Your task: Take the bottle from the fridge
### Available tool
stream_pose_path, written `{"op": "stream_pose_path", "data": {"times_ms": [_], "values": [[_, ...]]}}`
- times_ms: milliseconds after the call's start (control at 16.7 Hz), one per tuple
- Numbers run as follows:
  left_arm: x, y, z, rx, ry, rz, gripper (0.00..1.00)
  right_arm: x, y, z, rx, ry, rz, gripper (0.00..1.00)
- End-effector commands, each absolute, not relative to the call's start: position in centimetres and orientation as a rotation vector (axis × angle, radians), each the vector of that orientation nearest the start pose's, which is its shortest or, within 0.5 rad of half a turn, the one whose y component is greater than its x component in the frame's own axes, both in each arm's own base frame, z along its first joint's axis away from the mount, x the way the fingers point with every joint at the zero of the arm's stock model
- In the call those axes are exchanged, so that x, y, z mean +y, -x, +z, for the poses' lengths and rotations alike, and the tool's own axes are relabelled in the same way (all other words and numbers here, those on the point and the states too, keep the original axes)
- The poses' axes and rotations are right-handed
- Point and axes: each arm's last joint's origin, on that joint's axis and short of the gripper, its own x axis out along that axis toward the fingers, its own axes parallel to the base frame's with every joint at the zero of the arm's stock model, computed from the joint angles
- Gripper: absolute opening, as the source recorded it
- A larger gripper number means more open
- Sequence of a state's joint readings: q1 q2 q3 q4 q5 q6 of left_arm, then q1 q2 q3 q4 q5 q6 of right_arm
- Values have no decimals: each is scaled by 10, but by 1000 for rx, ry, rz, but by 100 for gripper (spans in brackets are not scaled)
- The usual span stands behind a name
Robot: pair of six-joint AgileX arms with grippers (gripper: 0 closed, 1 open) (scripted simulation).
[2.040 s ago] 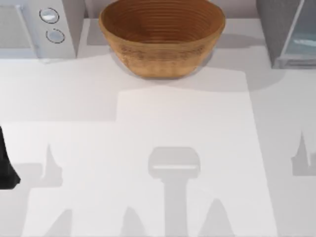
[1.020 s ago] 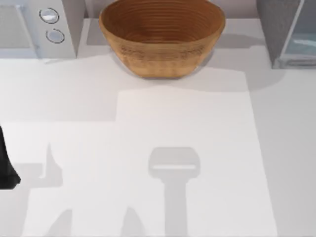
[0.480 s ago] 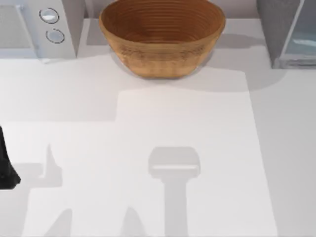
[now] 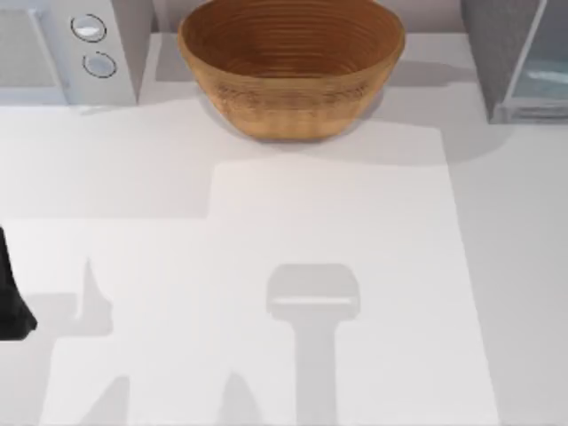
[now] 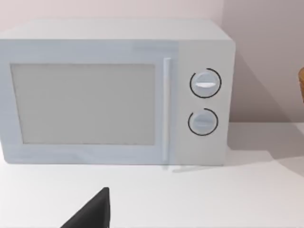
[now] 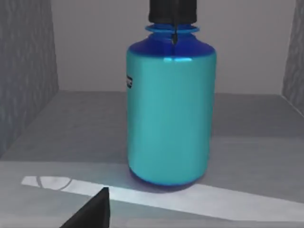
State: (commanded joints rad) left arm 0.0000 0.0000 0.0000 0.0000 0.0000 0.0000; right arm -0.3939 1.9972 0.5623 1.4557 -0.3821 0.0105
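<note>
The bottle [image 6: 171, 109] stands upright on the grey floor inside the fridge [image 6: 28, 76], with a black cap, blue shoulder and teal body. It is close in front of my right gripper [image 6: 92, 211], whose black tip shows low in the right wrist view, apart from the bottle. In the top view the fridge [image 4: 501, 53] is at the back right, its pale glass panel [image 4: 543, 75] angled outward. My left gripper [image 5: 92, 211] is parked by the table's left edge, where the left arm [image 4: 11, 293] shows.
A large woven bowl [image 4: 291, 67] stands at the back middle. A white box with two round silver knobs [image 4: 75, 49] is at the back left, and it faces the left wrist camera [image 5: 118, 95].
The right arm's shadows at the table's right and front have gone from the top view since two seconds ago. The left arm has stayed put.
</note>
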Motion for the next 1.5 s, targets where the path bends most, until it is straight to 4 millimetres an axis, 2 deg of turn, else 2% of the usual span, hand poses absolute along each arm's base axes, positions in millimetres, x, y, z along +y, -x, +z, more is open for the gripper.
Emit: {"op": "stream_pose_path", "data": {"times_ms": [240,420,540,900,1320,1500], "values": [[-1,-106,160,0,0,0,100,-104,-376,107,-23,10,-2,100],[-1,-106,160,0,0,0,100,-93,-405,104,-5,4,-8,100],[-1,-106,160,0,0,0,100,-90,-412,104,0,3,-10,100],[-1,-106,160,0,0,0,100,-91,-414,104,0,3,-10,100],[-1,-106,160,0,0,0,100,-91,-460,103,0,3,-10,100],[-1,-106,160,0,0,0,100,-90,-471,104,0,3,-10,100]]}}
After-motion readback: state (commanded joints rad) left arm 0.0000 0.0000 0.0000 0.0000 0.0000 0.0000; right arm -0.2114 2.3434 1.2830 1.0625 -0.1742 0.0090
